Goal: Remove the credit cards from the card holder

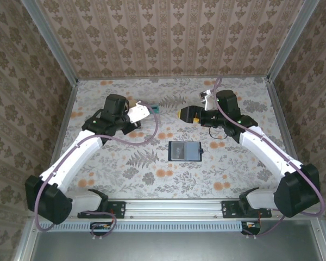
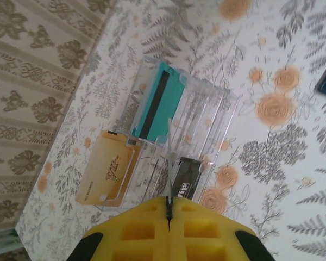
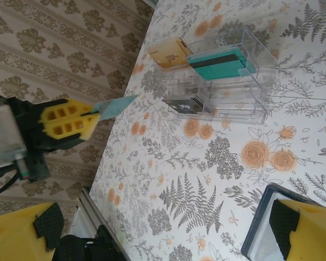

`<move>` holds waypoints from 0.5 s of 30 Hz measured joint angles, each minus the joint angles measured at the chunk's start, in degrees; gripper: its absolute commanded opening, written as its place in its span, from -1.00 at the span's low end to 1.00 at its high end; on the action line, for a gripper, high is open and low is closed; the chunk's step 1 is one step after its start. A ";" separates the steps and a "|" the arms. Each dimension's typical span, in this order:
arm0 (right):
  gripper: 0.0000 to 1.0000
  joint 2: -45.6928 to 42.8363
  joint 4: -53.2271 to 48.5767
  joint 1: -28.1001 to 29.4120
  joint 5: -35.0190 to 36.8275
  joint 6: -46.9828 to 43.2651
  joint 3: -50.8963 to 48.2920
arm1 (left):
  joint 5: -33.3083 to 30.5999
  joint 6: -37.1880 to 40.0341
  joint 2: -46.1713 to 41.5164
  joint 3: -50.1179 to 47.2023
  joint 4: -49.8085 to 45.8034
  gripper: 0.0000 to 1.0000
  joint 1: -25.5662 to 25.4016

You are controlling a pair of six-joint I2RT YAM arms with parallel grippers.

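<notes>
One card (image 3: 115, 105), light blue, in left gripper (image 2: 169, 211)

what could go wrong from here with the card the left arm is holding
The left gripper pinches only one edge of the thin card, so it may twist or slip. The card points edge-on at the clear tray, in line with the black card; it could catch a divider or land in that occupied slot.

The card holder (image 1: 185, 150) lies mid-worktop (image 1: 125, 174), nearer than both my tools. The tray (image 2: 217, 109) sits far and left of it, cards (image 2: 160, 100) in its compartments. My left tool (image 2: 169, 209), a card (image 2: 169, 157) in it, is just left of the tray; my right tool (image 1: 179, 114) is right of it
</notes>
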 measured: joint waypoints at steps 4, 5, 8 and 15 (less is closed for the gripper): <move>1.00 -0.70 -0.59 -0.24 0.55 0.00 -0.07 | 3.15 6.49 2.78 0.57 0.44 -1.00 2.03; 1.00 -0.90 -0.59 -0.26 0.63 0.00 -0.13 | 3.80 7.67 3.80 1.27 0.42 -1.00 2.62; 1.00 -1.49 -0.92 -0.35 0.85 0.02 -0.52 | 5.46 10.62 8.48 5.22 0.15 -1.00 4.13; 1.00 -2.67 -2.03 -0.52 1.29 0.02 -2.14 | 7.76 14.78 16.20 8.52 1.53 -1.00 4.87</move>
